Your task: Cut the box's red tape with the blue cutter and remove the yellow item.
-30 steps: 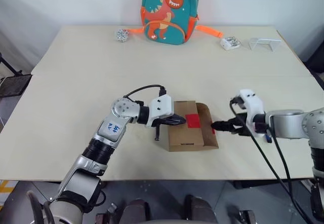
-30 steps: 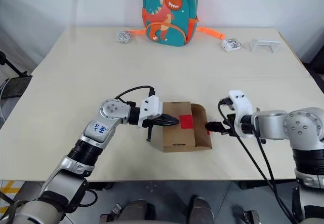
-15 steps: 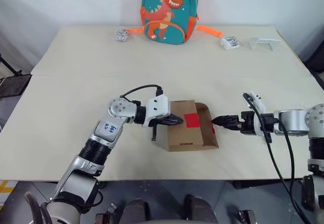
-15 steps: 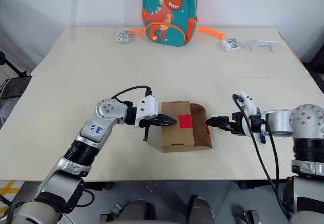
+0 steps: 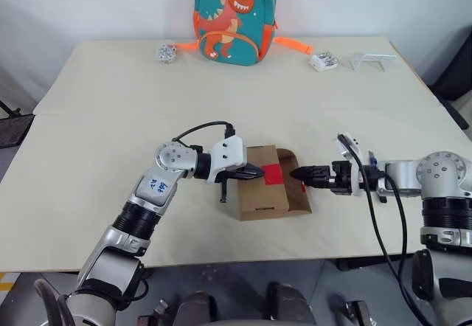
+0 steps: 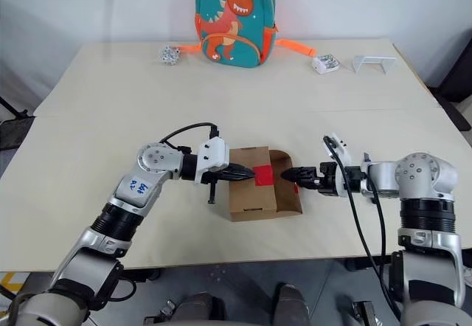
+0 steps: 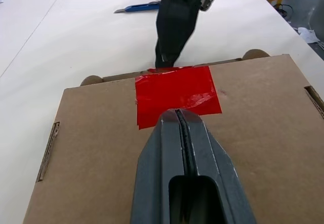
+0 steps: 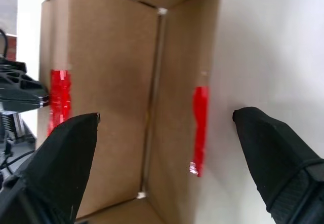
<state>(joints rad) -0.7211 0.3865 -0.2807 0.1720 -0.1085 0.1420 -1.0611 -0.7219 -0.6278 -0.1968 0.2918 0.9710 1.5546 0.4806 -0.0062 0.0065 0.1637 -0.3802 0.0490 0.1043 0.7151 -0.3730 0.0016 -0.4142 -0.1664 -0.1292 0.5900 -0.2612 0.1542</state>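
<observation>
Right hand [image 5: 297, 172] nearer box [image 5: 264, 193] on table [image 5: 110, 112].

Left gripper [image 5: 254, 171] is clamped tight, arm reaching in toward the right. Right gripper [image 5: 299, 172] points back at it, fingers [image 8: 61, 153] spread wide.

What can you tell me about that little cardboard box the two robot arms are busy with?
The box is a small brown cardboard carton lying flat near the front of the table. A bright red tape patch sits on its top panel, at the edge where a flap on the robot's right has swung open. A strip of red also shows on that flap. The shut left gripper presses on top, beside the tape. The open right gripper points at the flap side; whether it touches is unclear.
</observation>
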